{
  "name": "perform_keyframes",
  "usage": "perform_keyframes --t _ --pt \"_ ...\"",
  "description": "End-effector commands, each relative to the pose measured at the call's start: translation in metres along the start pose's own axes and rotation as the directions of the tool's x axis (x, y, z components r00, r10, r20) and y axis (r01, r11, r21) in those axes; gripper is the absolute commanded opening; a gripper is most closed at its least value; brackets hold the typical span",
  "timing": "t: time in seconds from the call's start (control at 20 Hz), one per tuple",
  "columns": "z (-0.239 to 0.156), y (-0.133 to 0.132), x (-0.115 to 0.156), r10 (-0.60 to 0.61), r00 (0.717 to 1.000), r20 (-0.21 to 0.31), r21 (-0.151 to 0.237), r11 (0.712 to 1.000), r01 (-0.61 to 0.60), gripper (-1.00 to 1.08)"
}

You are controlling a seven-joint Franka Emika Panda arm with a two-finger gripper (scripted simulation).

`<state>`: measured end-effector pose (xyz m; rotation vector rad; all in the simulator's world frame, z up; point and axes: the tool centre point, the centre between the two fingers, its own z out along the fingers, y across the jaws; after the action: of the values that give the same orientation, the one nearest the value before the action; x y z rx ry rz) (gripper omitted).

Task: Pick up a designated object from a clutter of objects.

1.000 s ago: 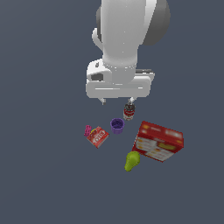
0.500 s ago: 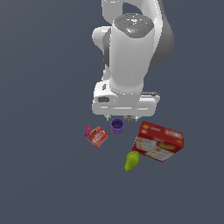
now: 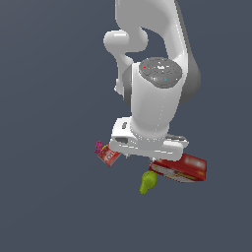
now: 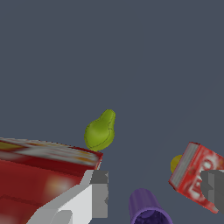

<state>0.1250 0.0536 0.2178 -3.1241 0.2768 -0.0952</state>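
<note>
Claw (image 4: 155,188) fingers spread apart, empty, short of the pear (image 4: 100,131); centre over its body, clear of the red box (image 4: 39,175); then descend.

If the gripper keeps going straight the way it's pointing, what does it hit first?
Probably bare floor: between the open gripper's fingers lies the purple cup, with the pear off toward the red box. Depth is unclear.

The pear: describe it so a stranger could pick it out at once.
Find the big red cracker box. The pear lies on the floor right beside one of its corners, on the exterior view's left. It is the only yellow-green thing, smooth and tapering to one end.
</note>
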Motion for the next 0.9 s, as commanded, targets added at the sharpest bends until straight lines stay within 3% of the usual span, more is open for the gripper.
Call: perform_keyframes --t 0.0,0.45,0.85 --pt "0.055 -0.019 -0.012 0.008 0.998 0.061 -0.011 1.000 -0.008 1.00" --pt "0.114 -0.042 0.001 0.079 0.995 0.059 -0.014 0.997 -0.078 1.00" --pt "0.134 -0.050 0.003 0.102 0.993 0.059 -0.015 0.995 -0.101 1.00"
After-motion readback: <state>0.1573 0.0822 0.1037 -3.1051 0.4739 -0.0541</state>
